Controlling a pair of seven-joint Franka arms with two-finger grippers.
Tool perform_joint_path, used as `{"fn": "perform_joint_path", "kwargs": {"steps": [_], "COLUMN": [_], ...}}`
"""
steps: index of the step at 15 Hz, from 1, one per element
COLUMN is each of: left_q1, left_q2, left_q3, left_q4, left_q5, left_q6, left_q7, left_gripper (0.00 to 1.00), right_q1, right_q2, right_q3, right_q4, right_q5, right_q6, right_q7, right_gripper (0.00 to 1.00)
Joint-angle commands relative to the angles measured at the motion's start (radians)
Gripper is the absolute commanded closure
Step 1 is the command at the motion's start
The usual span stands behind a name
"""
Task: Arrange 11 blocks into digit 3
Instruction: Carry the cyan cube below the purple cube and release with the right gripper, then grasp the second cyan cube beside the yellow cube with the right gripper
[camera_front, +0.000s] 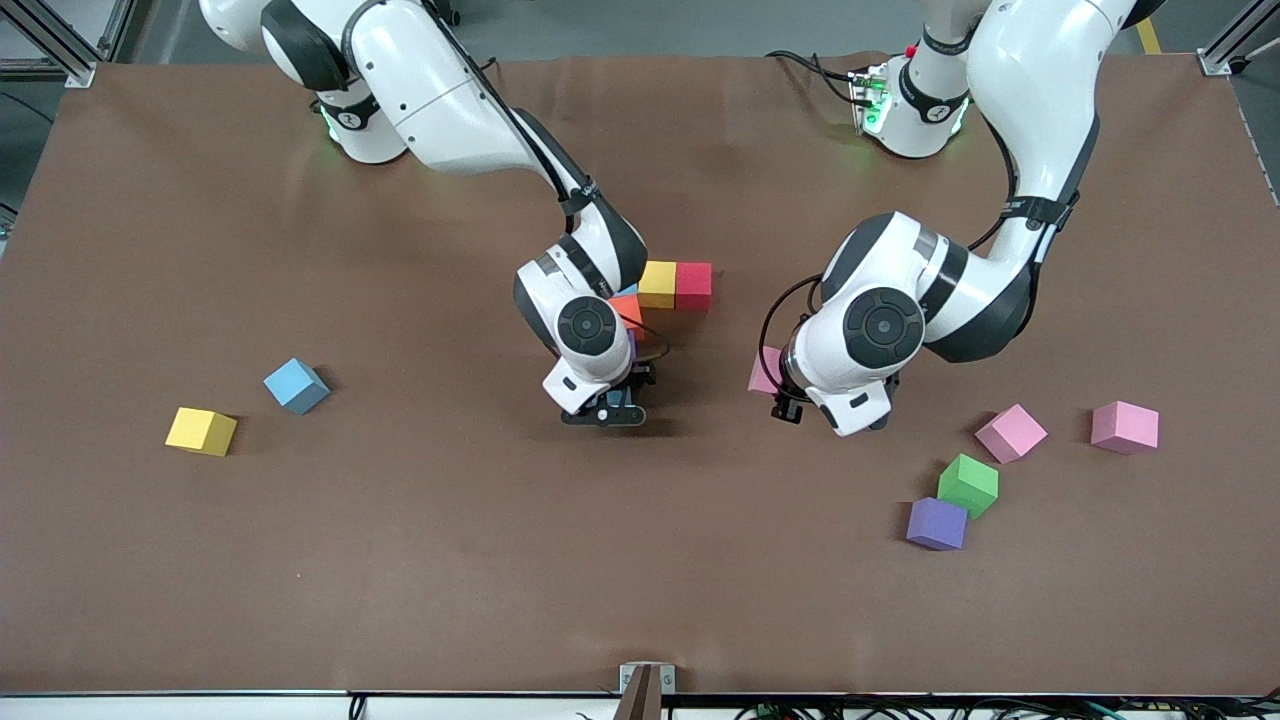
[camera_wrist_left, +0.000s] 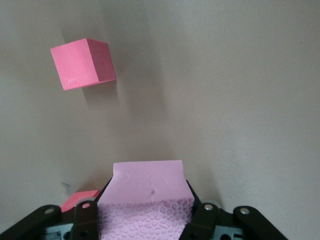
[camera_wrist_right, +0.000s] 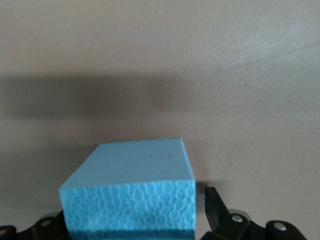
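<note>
A pink block (camera_wrist_left: 147, 185) is being clenched by the left gripper (camera_front: 785, 405) near the table's middle. A blue block (camera_wrist_right: 135, 190) is being left loose between the right gripper's (camera_front: 605, 410) parted fingers. The unfinished digit 3 (camera_front: 675, 285), its yellow-red row running lengthwise along the table, is being partly hidden by that arm.

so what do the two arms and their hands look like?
Both arms: glossy white shells with black joint bands and round black caps at the wrists, black cables clipped along the forearms, green lights at the bases. Left hand and right hand: black two-finger units with silver screws under white mounts.
</note>
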Motion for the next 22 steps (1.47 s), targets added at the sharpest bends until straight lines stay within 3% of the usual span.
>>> {"fn": "perform_joint_path", "kwargs": {"steps": [1,6,9,13,17,20,22], "left_q1": [-0.005,-0.007,-0.007,-0.005,-0.002,-0.002,0.001], "left_q2": [-0.018,-0.013,-0.013,-0.012,0.002,0.008,-0.004], "left_q3": [0.003,0.003,0.003,0.005,0.002,0.002,-0.001], "left_q4": [-0.011,-0.011,-0.01,-0.013,-0.004,-0.002,-0.002], "left_q5": [0.02,0.02,0.022,0.029,0.042,0.042,0.04], "left_q6": [-0.007,-0.007,-0.006,-0.007,-0.004,0.003,0.003], "left_q7": [0.004,0.004,0.004,0.015,0.02,0.018,0.018], "left_gripper": [0.96,0.96,0.96,0.97,0.97,0.97,0.97], "right_q1": [-0.04,-0.049,-0.083,-0.254,-0.467,-0.592,-0.643], "right_q2": [-0.013,-0.04,-0.117,-0.257,-0.294,-0.297,-0.298], "right_q3": [0.023,0.026,0.026,0.07,0.069,0.058,0.057], "right_q4": [0.036,0.082,0.102,0.102,0.102,0.088,0.082], "right_q5": [0.013,0.021,0.079,0.096,0.088,0.077,-0.022], "right_q6": [-0.049,-0.14,-0.221,-0.313,-0.489,-0.528,-0.539], "right_q7": [0.003,0.003,0.001,-0.012,-0.35,-0.595,-0.707], "right_gripper": [0.0,0.0,0.0,0.0,0.0,0.0,0.0]}}
